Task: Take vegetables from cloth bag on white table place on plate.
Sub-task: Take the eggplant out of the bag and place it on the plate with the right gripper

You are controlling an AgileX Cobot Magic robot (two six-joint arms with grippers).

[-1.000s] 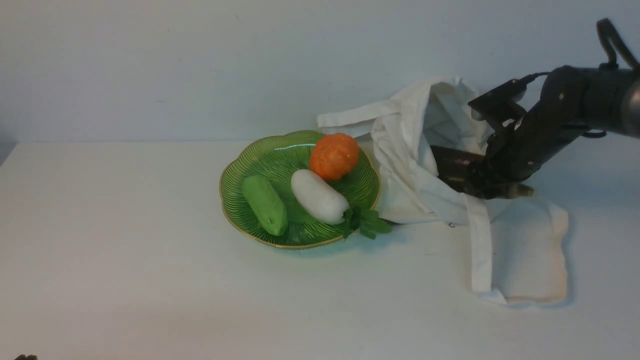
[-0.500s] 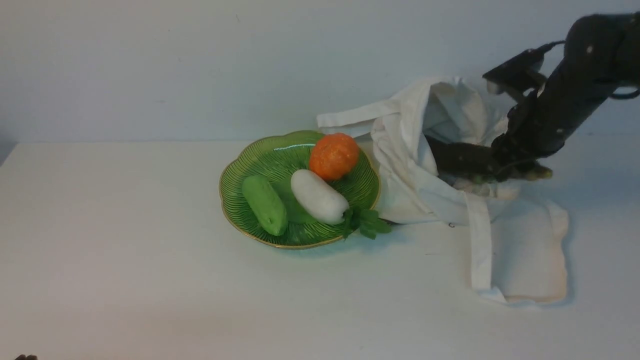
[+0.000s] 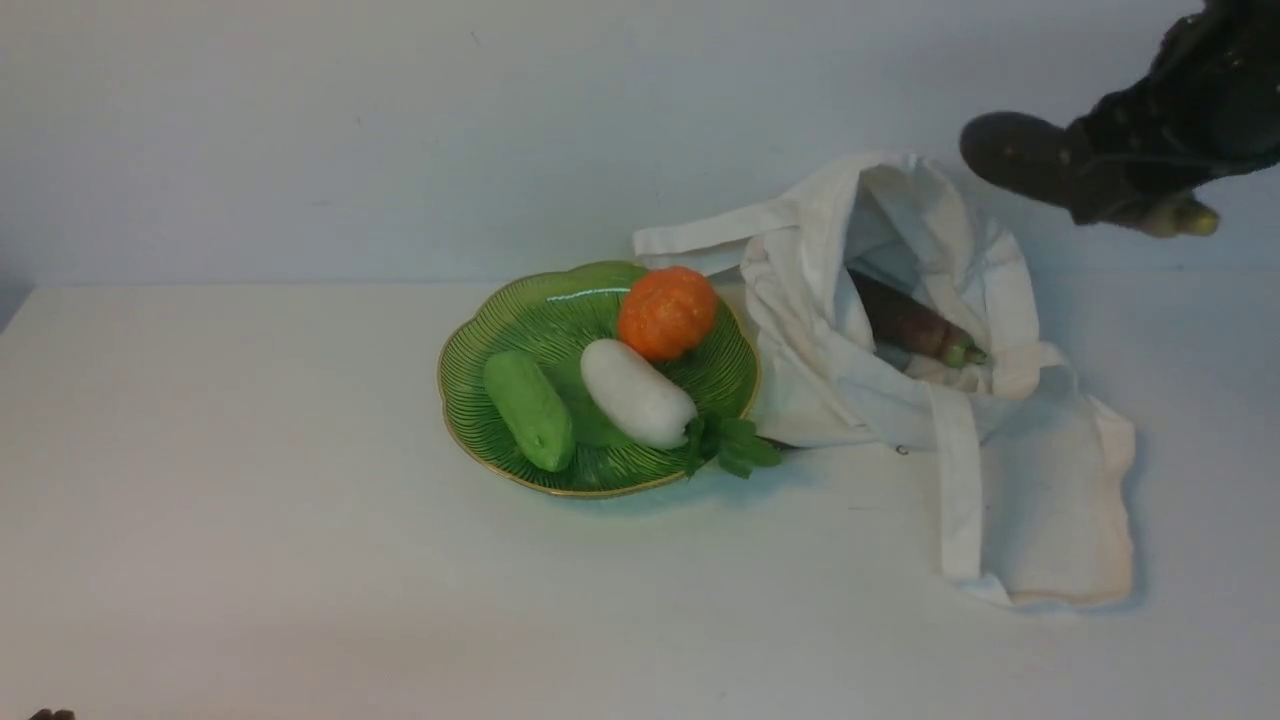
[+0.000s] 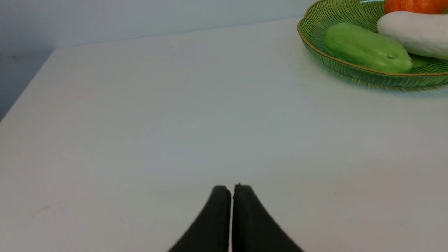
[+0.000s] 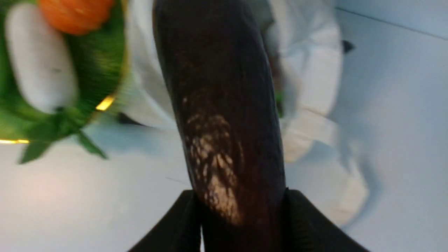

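The left tool (image 4: 232, 190) is closed, gripping nothing. On the bench (image 3: 350, 520), the plate (image 3: 600, 478) carries other produce. Right of it, the cloth bag (image 3: 800, 360) contains one eggplant (image 3: 910, 322); the right tool (image 3: 1120, 165), part-open, clasps another eggplant (image 3: 1015, 157) above.

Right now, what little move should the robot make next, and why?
Probably carry the dark purple eggplant sideways toward the scalloped green plate, staying high. The right gripper grips it in the air, beyond the mouth of the off-white cloth bag; the plate already bears an orange pumpkin-like vegetable, so a low approach might bump it.
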